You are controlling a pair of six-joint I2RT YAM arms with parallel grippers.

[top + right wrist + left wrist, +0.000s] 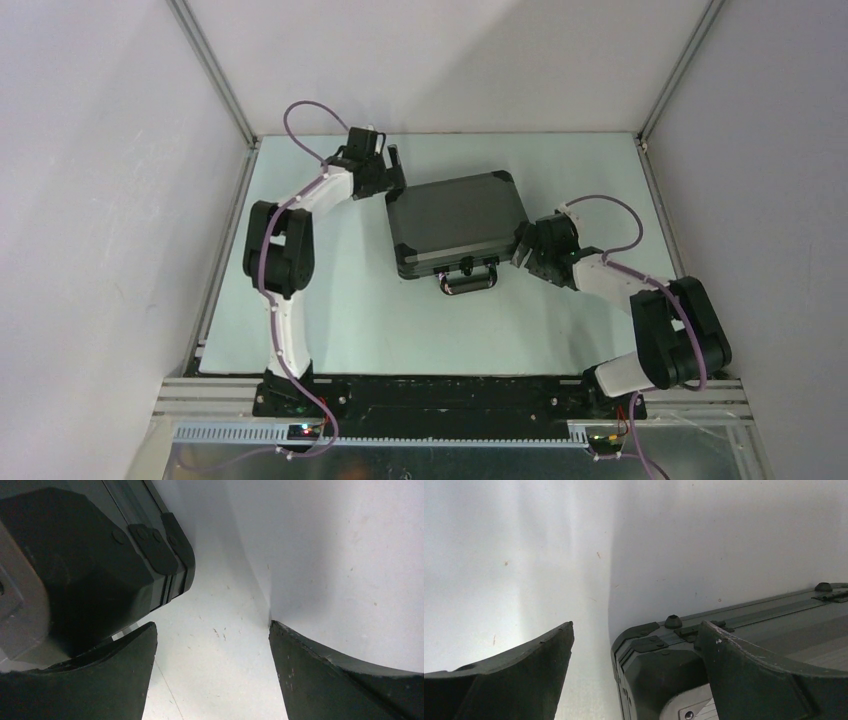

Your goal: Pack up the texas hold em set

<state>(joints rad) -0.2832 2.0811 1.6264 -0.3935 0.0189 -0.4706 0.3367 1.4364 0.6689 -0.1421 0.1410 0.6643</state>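
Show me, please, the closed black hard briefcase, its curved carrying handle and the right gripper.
closed black hard briefcase (458,220), top external view, middle of the lid.
curved carrying handle (470,282), top external view, middle of the grip.
right gripper (211,626), right wrist view, midway between its open fingertips.

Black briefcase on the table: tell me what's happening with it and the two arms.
The briefcase lies closed on the table, its handle toward the arms' bases. The left gripper stands open, straddling its far left corner. The right gripper is open at its near right corner. Neither holds anything.
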